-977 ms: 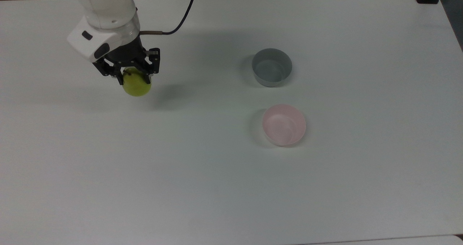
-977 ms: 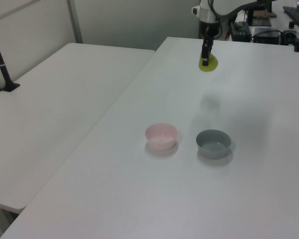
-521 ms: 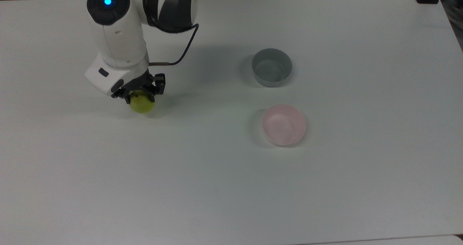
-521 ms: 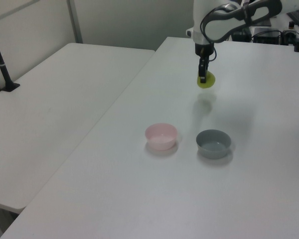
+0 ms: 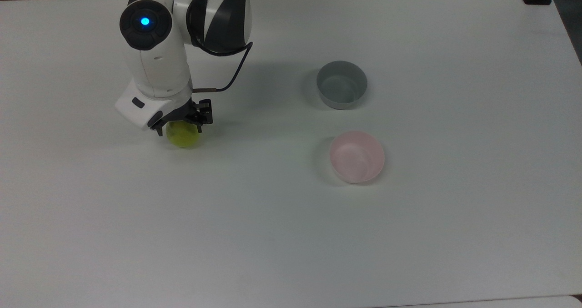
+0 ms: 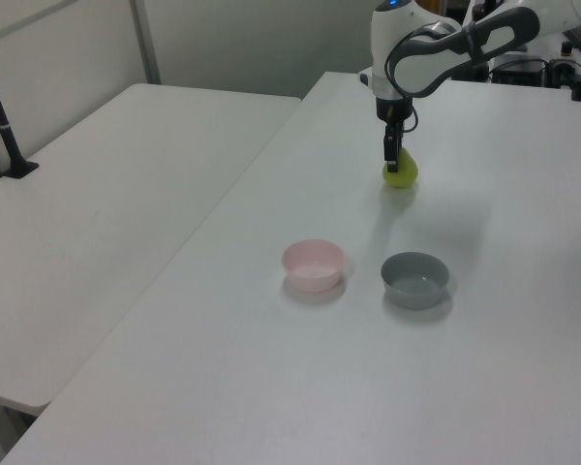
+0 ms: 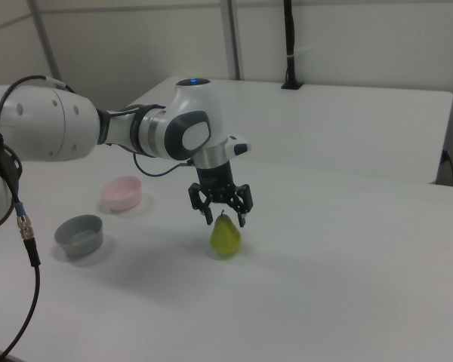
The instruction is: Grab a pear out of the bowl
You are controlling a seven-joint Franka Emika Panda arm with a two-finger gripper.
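1. One pear is stood upright on the surface, well apart from the bowl.
2. Its top is straddled by spread fingers of the gripper; contact can't be told.

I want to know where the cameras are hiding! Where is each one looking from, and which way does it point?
Top view: overhead, looking straight down at the table; the arm and gripper enter from the top edge.
Left view: raised, beyond the pink bowl and grey bowl, facing the arm.
Right view: lower, on the opposite side, with the arm stretching in from the right view's left.
All three share the pear.
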